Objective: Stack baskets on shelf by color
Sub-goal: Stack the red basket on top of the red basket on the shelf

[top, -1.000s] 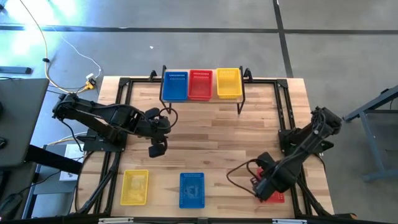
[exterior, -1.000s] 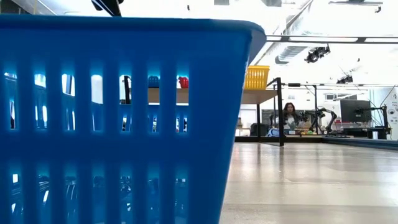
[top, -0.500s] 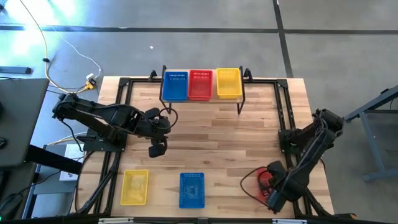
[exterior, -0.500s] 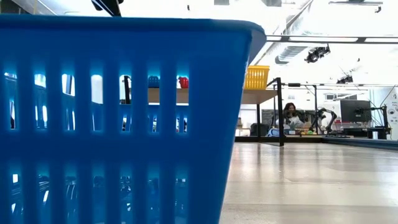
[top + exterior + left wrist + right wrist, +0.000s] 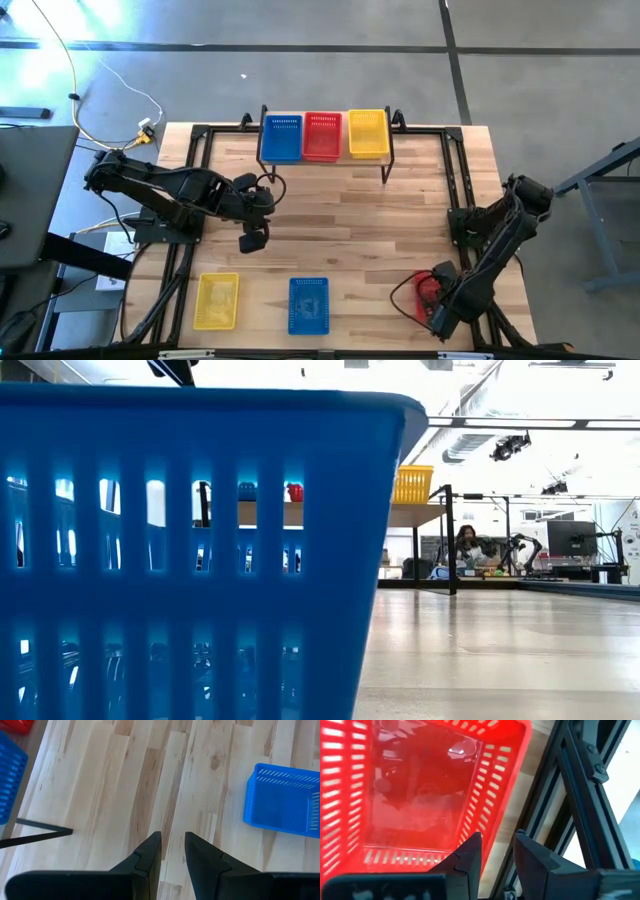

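The shelf (image 5: 325,160) stands at the table's far edge with a blue basket (image 5: 281,138), a red one (image 5: 321,135) and a yellow one (image 5: 367,133) on it. On the table near the front edge rest a yellow basket (image 5: 216,300), a blue basket (image 5: 309,305) and a red basket (image 5: 427,292). My right gripper (image 5: 438,318) is open, pointing down over the red basket (image 5: 415,795). One finger stands inside its long wall (image 5: 492,820) near a corner, the other outside. My left gripper (image 5: 250,242) hovers mid-table, open by a narrow gap (image 5: 173,834), holding nothing.
A black frame rail (image 5: 570,795) runs along the table's right edge, just outside the red basket. In the low view the near blue basket (image 5: 190,550) fills the left half. Bare wood (image 5: 350,220) lies between the shelf and the front row of baskets.
My right gripper has moved toward the table's near right corner and come down over the red basket, rolling its wrist on the way. The red basket has stayed where it was.
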Motion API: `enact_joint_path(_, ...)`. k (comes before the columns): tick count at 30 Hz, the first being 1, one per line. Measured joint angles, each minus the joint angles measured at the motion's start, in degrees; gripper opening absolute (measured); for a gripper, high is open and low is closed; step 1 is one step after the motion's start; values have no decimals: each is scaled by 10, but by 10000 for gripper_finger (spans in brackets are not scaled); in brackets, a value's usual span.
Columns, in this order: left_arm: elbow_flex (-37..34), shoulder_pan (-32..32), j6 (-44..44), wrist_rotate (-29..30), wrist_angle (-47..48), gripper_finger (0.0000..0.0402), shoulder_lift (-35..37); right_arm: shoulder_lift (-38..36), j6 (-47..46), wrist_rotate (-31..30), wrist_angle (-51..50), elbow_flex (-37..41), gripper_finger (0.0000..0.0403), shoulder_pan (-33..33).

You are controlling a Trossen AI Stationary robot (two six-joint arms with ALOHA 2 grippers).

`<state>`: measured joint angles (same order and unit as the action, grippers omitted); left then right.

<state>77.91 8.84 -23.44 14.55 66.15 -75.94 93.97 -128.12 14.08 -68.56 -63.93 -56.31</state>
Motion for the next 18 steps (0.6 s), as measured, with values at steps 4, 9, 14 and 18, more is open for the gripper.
enact_joint_path(4,0,0,0,0,0,76,0,0,-4,11,39,24,99,0)
enact_joint_path(9,0,0,0,0,0,76,0,0,-5,16,104,65,99,0)
enact_joint_path(14,0,0,0,0,0,76,0,0,-2,24,121,76,67,3)
enact_joint_path(18,0,0,0,0,-6,76,0,0,10,-1,120,64,11,14)
